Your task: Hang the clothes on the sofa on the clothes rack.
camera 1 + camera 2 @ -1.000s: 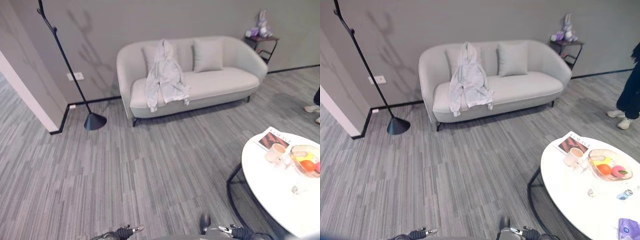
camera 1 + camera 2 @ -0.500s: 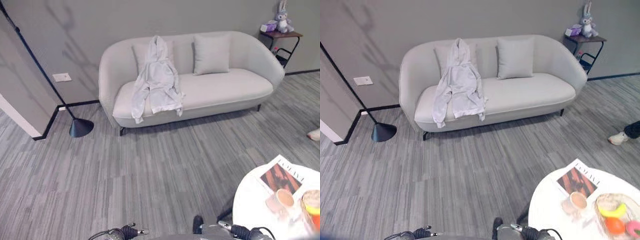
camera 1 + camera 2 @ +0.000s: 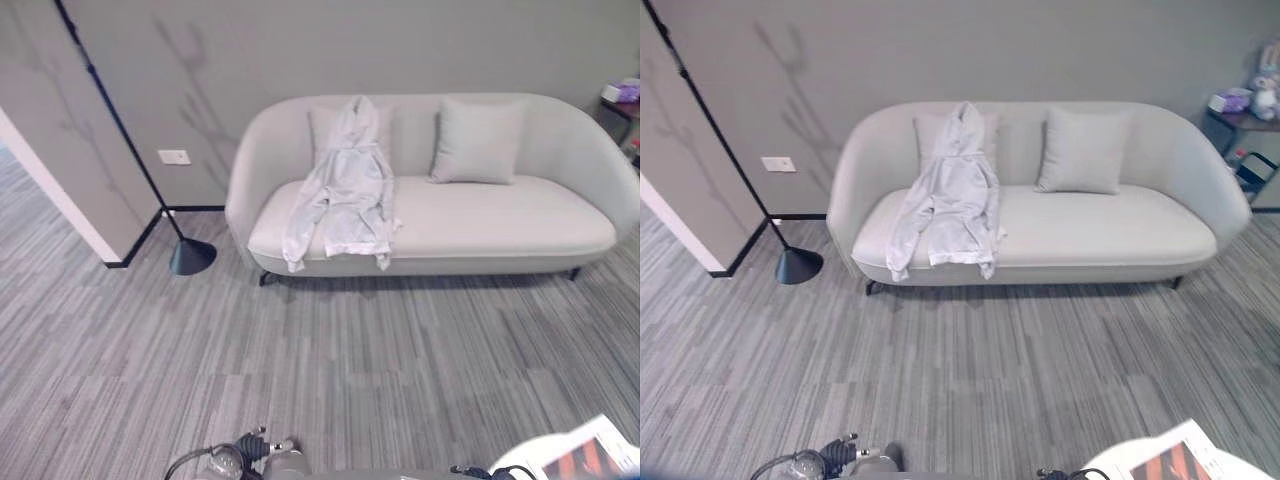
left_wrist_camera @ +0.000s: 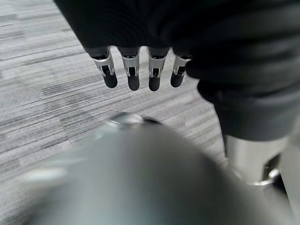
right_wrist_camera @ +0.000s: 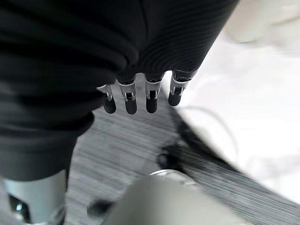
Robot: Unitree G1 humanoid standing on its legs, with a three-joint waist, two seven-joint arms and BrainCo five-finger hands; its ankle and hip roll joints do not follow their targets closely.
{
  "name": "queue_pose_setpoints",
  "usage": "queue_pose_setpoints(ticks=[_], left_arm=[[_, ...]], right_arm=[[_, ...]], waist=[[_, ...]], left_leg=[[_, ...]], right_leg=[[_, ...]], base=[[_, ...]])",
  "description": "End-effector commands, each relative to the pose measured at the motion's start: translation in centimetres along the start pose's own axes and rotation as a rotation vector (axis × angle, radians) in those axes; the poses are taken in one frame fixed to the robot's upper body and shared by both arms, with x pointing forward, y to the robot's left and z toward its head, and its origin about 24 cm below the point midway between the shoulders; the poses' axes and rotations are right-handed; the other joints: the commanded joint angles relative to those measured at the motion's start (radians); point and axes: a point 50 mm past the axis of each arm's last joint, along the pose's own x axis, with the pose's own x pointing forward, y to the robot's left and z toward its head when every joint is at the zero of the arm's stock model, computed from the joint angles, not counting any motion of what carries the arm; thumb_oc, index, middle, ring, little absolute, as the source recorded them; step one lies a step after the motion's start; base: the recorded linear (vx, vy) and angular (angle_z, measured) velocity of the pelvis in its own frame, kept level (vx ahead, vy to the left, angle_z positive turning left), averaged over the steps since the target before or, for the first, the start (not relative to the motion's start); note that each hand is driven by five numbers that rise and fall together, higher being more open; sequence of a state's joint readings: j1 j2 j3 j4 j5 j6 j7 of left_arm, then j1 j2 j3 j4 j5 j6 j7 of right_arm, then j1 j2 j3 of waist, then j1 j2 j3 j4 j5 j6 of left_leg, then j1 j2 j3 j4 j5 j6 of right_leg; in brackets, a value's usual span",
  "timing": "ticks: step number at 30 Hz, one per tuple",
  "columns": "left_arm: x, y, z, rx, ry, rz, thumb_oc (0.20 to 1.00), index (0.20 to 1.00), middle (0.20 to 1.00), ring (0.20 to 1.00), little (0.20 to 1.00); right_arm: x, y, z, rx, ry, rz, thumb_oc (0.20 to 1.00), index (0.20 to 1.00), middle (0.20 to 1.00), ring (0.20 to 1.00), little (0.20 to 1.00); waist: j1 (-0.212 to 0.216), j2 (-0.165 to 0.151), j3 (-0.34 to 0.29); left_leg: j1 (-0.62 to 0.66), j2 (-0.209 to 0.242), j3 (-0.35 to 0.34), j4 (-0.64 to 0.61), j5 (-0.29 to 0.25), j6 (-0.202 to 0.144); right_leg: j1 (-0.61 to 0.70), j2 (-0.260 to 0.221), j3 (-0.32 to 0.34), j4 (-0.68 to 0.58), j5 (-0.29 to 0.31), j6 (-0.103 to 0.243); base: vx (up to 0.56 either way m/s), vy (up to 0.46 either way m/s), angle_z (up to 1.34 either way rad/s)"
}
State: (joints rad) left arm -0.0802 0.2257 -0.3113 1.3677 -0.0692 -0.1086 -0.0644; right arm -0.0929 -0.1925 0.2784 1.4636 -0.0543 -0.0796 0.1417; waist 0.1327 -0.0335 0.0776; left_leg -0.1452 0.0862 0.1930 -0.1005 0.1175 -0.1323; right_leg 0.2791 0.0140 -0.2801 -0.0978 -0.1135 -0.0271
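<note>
While the hoodie [image 3: 342, 190] is draped over the sofa [image 3: 500, 215], well apart from both, the left hand [image 4: 133, 70] and right hand [image 5: 140, 96] are held low with relaxed fingers, nothing grasped.

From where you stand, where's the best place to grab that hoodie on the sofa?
Probably at the hood, which lies up against the sofa backrest while the body and sleeves trail down over the seat's front edge. Coming from the front and closing on the hood would likely let the hoodie hang straight for the clothes rack.
</note>
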Motion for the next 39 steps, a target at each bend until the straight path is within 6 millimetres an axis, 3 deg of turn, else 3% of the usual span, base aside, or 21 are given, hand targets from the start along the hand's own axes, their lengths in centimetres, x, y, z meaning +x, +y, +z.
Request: queue_pose_setpoints(ticks=[1,2,7,9,11,14,16,17,18,20,21,22,24,25,26,27,28,29,30,33,39], left_arm=[[0.1,-0.4,0.3,-0.078,0.000,0.001,1.000,1.000,1.000,1.000,1.000],[0.1,-0.4,0.3,-0.078,0.001,0.001,1.000,1.000,1.000,1.000,1.000],[-0.7,-1.1,-3.9,-0.186,0.125,-0.005,1.000,1.000,1.000,1.000,1.000],[-1.1,-1.6,-5.4,-0.197,0.169,-0.007,1.000,1.000,1.000,1.000,1.000],[-1.4,-1.4,-6.4,-0.189,0.201,0.004,1.000,1.000,1.000,1.000,1.000],[-1.2,-0.5,-5.6,-0.121,0.173,0.014,1.000,1.000,1.000,1.000,1.000],[-0.8,0.4,-3.7,-0.039,0.112,0.021,1.000,1.000,1.000,1.000,1.000],[-0.8,0.4,-3.7,-0.039,0.112,0.021,1.000,1.000,1.000,1.000,1.000],[-0.2,1.4,-0.5,0.045,0.021,0.044,1.000,1.000,1.000,1.000,1.000],[-0.2,1.4,-0.5,0.046,0.021,0.043,1.000,1.000,1.000,1.000,1.000],[-0.1,1.4,0.5,0.048,-0.018,0.036,1.000,1.000,1.000,1.000,1.000],[-0.1,1.4,0.5,0.048,-0.018,0.036,1.000,1.000,1.000,1.000,1.000],[-0.2,2.1,0.1,-0.006,-0.017,0.073,1.000,1.000,1.000,1.000,1.000],[-0.2,1.7,0.3,-0.023,-0.034,0.067,1.000,1.000,1.000,1.000,1.000],[-0.1,1.2,0.4,-0.007,-0.037,0.056,1.000,1.000,1.000,1.000,1.000],[-0.1,1.2,0.4,-0.007,-0.037,0.056,1.000,1.000,1.000,1.000,1.000],[0.1,0.6,1.3,0.046,-0.060,0.029,1.000,1.000,1.000,1.000,1.000],[0.1,0.6,1.3,0.046,-0.061,0.028,1.000,1.000,1.000,1.000,1.000],[0.1,0.3,1.6,0.081,-0.069,0.014,1.000,1.000,1.000,1.000,1.000],[0.1,0.6,1.6,0.045,-0.078,0.035,1.000,1.000,1.000,1.000,1.000],[-0.2,0.3,-0.5,-0.082,-0.029,0.057,1.000,1.000,1.000,1.000,1.000]], right_arm=[[-0.1,2.9,-2.5,0.078,0.062,0.070,1.000,1.000,1.000,1.000,1.000],[-0.1,2.9,-2.5,0.078,0.062,0.070,1.000,1.000,1.000,1.000,1.000],[-0.1,2.9,-2.9,0.126,0.054,0.079,1.000,1.000,1.000,1.000,1.000],[-0.2,2.7,-3.1,0.160,0.053,0.065,1.000,1.000,1.000,1.000,1.000],[-0.2,2.1,-3.2,0.242,0.036,0.030,1.000,1.000,1.000,1.000,1.000],[-0.2,2.0,-2.9,0.352,0.003,0.010,1.000,1.000,1.000,1.000,1.000],[-0.3,-0.7,-1.1,0.348,-0.086,-0.071,1.000,1.000,1.000,1.000,1.000],[-0.3,-0.7,-1.1,0.348,-0.086,-0.072,1.000,1.000,1.000,1.000,1.000],[-1.5,-7.1,6.0,0.249,-0.219,-0.182,1.000,1.000,1.000,1.000,1.000],[-1.5,-7.1,6.0,0.249,-0.219,-0.182,1.000,1.000,1.000,1.000,1.000],[-1.7,-6.6,10.2,0.199,-0.345,-0.169,1.000,1.000,1.000,1.000,1.000],[-1.7,-6.6,10.2,0.199,-0.345,-0.169,1.000,1.000,1.000,1.000,1.000],[-4.1,-7.2,15.1,0.146,-0.620,-0.184,1.000,1.000,1.000,1.000,1.000],[-8.7,-9.9,18.9,0.026,-0.868,-0.309,1.000,1.000,1.000,1.000,1.000],[-10.6,-11.1,19.7,-0.036,-0.937,-0.380,1.000,1.000,1.000,1.000,1.000],[-10.6,-11.1,19.7,-0.036,-0.937,-0.380,1.000,1.000,1.000,1.000,1.000],[-13.6,-13.3,21.0,-0.131,-1.011,-0.528,1.000,1.000,1.000,1.000,1.000],[-13.6,-13.3,21.0,-0.132,-1.011,-0.530,1.000,1.000,1.000,1.000,1.000],[-15.3,-13.8,22.3,-0.228,-1.050,-0.580,1.000,1.000,1.000,1.000,1.000],[-14.7,-13.5,22.5,-0.295,-1.014,-0.581,1.000,1.000,1.000,1.000,1.000],[-12.2,-14.2,22.0,-0.501,-0.791,-0.593,1.000,1.000,1.000,1.000,1.000]], waist=[[0.073,-0.025,-0.026],[0.073,-0.025,-0.027],[0.104,-0.027,-0.100],[0.098,-0.022,-0.149],[0.098,-0.038,-0.186],[0.082,-0.044,-0.206],[0.059,-0.008,-0.191],[0.060,-0.009,-0.189],[0.069,0.020,-0.156],[0.071,0.022,-0.157],[0.028,0.066,-0.085],[0.028,0.066,-0.085],[-0.025,0.067,-0.041],[-0.061,0.054,-0.021],[-0.086,0.048,-0.003],[-0.086,0.048,-0.004],[-0.116,0.041,0.020],[-0.118,0.045,0.023],[-0.130,0.038,0.038],[-0.105,0.013,0.026],[-0.054,0.020,0.000]], left_leg=[[-0.106,-0.025,-0.006,0.013,-0.109,0.044],[-0.106,-0.025,-0.006,0.013,-0.109,0.044],[-0.129,0.011,-0.025,0.013,-0.069,0.044],[-0.094,0.016,-0.024,0.013,-0.009,0.041],[-0.071,0.005,-0.025,0.019,0.009,0.044],[-0.008,-0.023,-0.007,0.013,0.008,0.052],[0.082,-0.033,0.002,0.013,-0.032,0.067],[0.084,-0.035,0.003,0.013,-0.033,0.067],[0.178,-0.042,-0.022,0.013,-0.050,0.083],[0.177,-0.040,-0.022,0.013,-0.049,0.083],[0.271,-0.040,-0.051,0.013,-0.076,0.099],[0.271,-0.039,-0.051,0.013,-0.076,0.099],[0.293,-0.054,-0.085,0.013,-0.078,0.095],[0.292,-0.081,-0.117,0.013,-0.087,0.096],[0.307,-0.100,-0.153,0.013,-0.109,0.103],[0.305,-0.099,-0.153,0.013,-0.108,0.103],[0.316,-0.105,-0.200,0.013,-0.131,0.113],[0.320,-0.102,-0.202,0.013,-0.134,0.113],[0.331,-0.097,-0.226,0.013,-0.137,0.123],[0.335,-0.088,-0.247,0.013,-0.138,0.131],[0.293,-0.045,-0.272,0.013,-0.118,0.128]], right_leg=[[-0.006,-0.038,0.166,0.010,0.152,0.037],[-0.007,-0.038,0.167,0.010,0.152,0.037],[0.054,-0.045,0.221,0.040,0.184,0.034],[0.076,-0.062,0.232,0.058,0.208,0.034],[0.090,-0.090,0.239,0.095,0.222,0.035],[0.089,-0.123,0.214,0.179,0.205,0.037],[0.034,-0.143,0.175,0.432,0.203,0.037],[0.033,-0.146,0.176,0.438,0.199,0.038],[-0.023,-0.172,0.141,0.614,0.183,0.022],[-0.025,-0.169,0.142,0.614,0.185,0.021],[-0.166,-0.137,0.161,0.712,0.134,0.016],[-0.166,-0.137,0.161,0.711,0.134,0.016],[-0.259,-0.067,0.197,0.616,0.136,0.017],[-0.322,-0.047,0.229,0.439,0.154,0.024],[-0.352,-0.048,0.253,0.293,0.160,0.027],[-0.352,-0.047,0.253,0.289,0.163,0.027],[-0.429,-0.059,0.300,0.148,0.185,0.040],[-0.423,-0.057,0.296,0.145,0.184,0.040],[-0.459,-0.059,0.328,0.129,0.199,0.052],[-0.413,-0.072,0.331,0.131,0.213,0.063],[-0.367,-0.067,0.297,0.096,0.218,0.071]], base=[[0.33,0.018,-0.48],[0.56,0.072,-0.40],[0.41,0.108,-0.48],[0.41,0.176,-0.11],[0.61,0.291,0.07],[0.55,0.301,-0.06],[0.44,0.341,-0.01],[0.45,0.324,0.00],[0.34,0.219,0.09],[0.30,0.201,0.06],[0.26,0.183,0.04],[0.34,0.183,0.01],[0.22,-0.029,0.23],[0.34,-0.068,0.66],[0.27,-0.055,0.51],[0.25,-0.049,0.99],[0.14,-0.025,0.88],[0.28,-0.068,0.97],[0.20,-0.076,1.03],[0.21,-0.138,1.11],[0.15,-0.087,0.41]])
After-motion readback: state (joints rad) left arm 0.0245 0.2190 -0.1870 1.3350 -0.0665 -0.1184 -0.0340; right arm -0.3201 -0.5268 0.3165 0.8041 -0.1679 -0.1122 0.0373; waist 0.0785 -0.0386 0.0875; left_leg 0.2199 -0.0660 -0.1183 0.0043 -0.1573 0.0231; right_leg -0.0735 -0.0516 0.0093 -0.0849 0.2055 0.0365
